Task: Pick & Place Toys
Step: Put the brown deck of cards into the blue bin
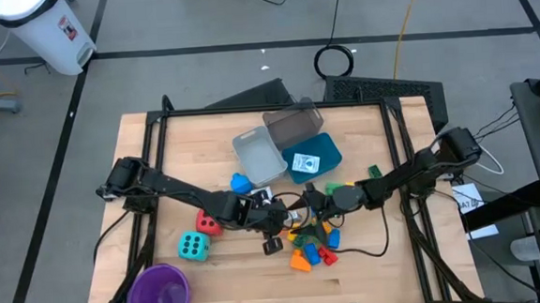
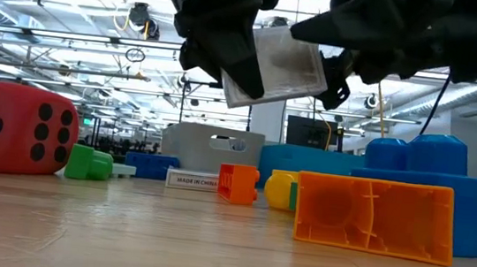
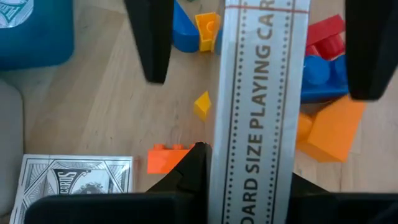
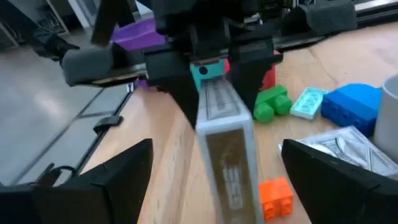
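**Card packet held up between the two arms**

Wooden bench under us, floor all round it. From above we see both arms reaching to the middle: the left gripper (image 1: pixel 272 217) and the right gripper (image 1: pixel 313 205) nose to nose above a scatter of bricks (image 1: pixel 311 246). Behind them lie the grey tray (image 1: pixel 294 126), the clear tray (image 1: pixel 257 157) and the blue tray (image 1: pixel 314 160); the red die (image 1: pixel 207 223) and cyan die (image 1: pixel 193 245) sit to the left, the purple cup (image 1: pixel 159 294) at the near corner.

At bench height, the white packet (image 2: pixel 277 66) hangs clear of the bench, tilted, pinched from above. An orange brick (image 2: pixel 374 217) lies in front.

Our left wrist view shows the left jaws clamped on the packet's flat faces, its narrow printed edge facing the camera. Another packet (image 3: pixel 76 188) lies flat below.

Our right wrist view looks straight at the packet (image 4: pixel 224 149), with the right jaws spread wide on either side, touching nothing.

We judge this a handover. To do it well, we should bring the right jaws squarely over the free end, close on the flat faces, and loosen the left only once that grip is firm.
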Robot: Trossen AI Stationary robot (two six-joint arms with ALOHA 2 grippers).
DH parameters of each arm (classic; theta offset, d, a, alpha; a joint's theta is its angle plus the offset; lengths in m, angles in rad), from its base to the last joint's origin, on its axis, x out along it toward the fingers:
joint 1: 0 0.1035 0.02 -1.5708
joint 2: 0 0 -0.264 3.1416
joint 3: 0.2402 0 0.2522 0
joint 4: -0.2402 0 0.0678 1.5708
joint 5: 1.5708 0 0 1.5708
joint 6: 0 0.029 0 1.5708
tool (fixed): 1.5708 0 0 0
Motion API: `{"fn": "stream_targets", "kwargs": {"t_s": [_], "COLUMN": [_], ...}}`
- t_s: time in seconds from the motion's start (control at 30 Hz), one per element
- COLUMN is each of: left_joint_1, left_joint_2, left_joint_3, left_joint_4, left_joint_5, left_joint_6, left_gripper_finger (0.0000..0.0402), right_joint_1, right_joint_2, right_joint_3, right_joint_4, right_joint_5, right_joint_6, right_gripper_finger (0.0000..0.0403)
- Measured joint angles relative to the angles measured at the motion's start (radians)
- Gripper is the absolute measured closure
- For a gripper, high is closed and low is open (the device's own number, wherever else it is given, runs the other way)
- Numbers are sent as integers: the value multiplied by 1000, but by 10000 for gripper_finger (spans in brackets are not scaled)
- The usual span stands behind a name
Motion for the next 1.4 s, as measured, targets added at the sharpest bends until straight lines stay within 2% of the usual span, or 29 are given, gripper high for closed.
{"fn": "stream_targets", "kwargs": {"t_s": [0.1,0.17,0.4,0.43,0.67,0.77,0.9,1.07,1.17,1.23,1.3,1.4], "left_joint_1": [0,0,0,0,-6,-31,-61,-59,-46,-31,-27,-25], "left_joint_2": [0,0,0,0,-33,-90,-163,-188,-187,-185,-188,-203], "left_joint_3": [0,0,0,0,0,-4,-39,-86,-124,-136,-140,-139], "left_joint_4": [0,3,1,0,-25,-61,-46,65,138,120,36,-11], "left_joint_5": [-1,-5,-6,-3,17,-80,-237,-306,-326,-327,-288,-353], "left_joint_6": [0,1,-2,-6,3,1,-13,-9,12,27,22,-22], "left_gripper_finger": [325,320,311,311,308,308,306,301,288,278,267,253], "right_joint_1": [-1,-1,-14,-17,-48,-75,-123,-248,-348,-414,-471,-503], "right_joint_2": [6,3,-5,-5,-33,-88,-225,-387,-418,-411,-394,-386], "right_joint_3": [7,7,7,7,9,11,12,43,77,84,77,73], "right_joint_4": [-5,-11,-58,-59,-98,-163,-269,-506,-656,-718,-748,-783], "right_joint_5": [0,0,-4,-5,-57,-87,-89,-135,-204,-281,-293,-374], "right_joint_6": [-33,-44,-52,-57,-35,-24,-20,23,44,58,59,42], "right_gripper_finger": [123,165,365,377,354,369,376,376,376,376,376,376]}}
